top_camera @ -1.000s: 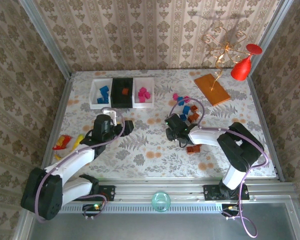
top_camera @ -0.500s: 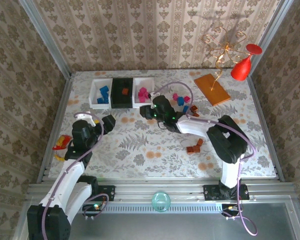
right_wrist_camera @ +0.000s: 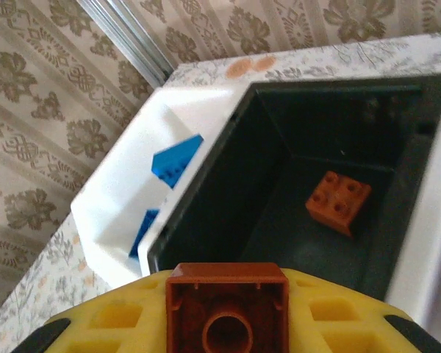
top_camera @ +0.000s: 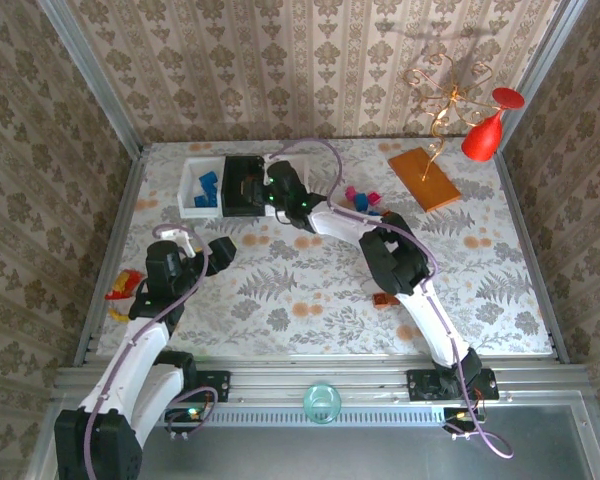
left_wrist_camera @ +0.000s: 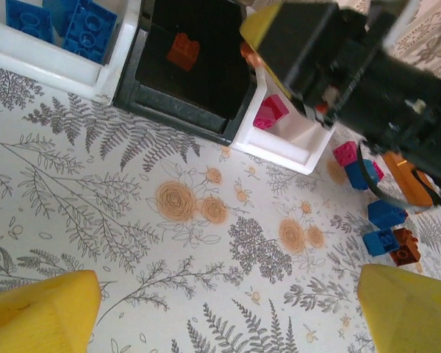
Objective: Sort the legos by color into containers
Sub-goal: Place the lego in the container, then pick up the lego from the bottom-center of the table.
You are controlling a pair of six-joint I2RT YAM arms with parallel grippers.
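An orange-brown lego (right_wrist_camera: 228, 283) sits pinched in my shut right gripper (right_wrist_camera: 228, 323), which hovers over the near rim of the black container (right_wrist_camera: 206, 173). Another orange-brown lego (right_wrist_camera: 338, 200) lies on that container's floor. Left of it, the white container (right_wrist_camera: 125, 198) holds blue legos (right_wrist_camera: 175, 163). From above, my right gripper (top_camera: 280, 190) covers the tray row between the black container (top_camera: 242, 190) and the right one. My left gripper (top_camera: 220, 250) stands open over bare cloth, its yellow fingers (left_wrist_camera: 37, 309) wide apart. The right white container (left_wrist_camera: 287, 147) holds a pink lego (left_wrist_camera: 270, 112).
Loose pink and blue legos (top_camera: 365, 198) lie right of the trays, and orange-brown ones (top_camera: 385, 298) nearer the front. A flat orange board (top_camera: 423, 178) and a red glass (top_camera: 485, 130) stand at the back right. Yellow and red items (top_camera: 125, 285) lie at the left edge.
My right gripper has swung from the loose pile leftward and back to the trays, carrying the orange-brown lego. My left gripper has pulled back to the left and opened wider.
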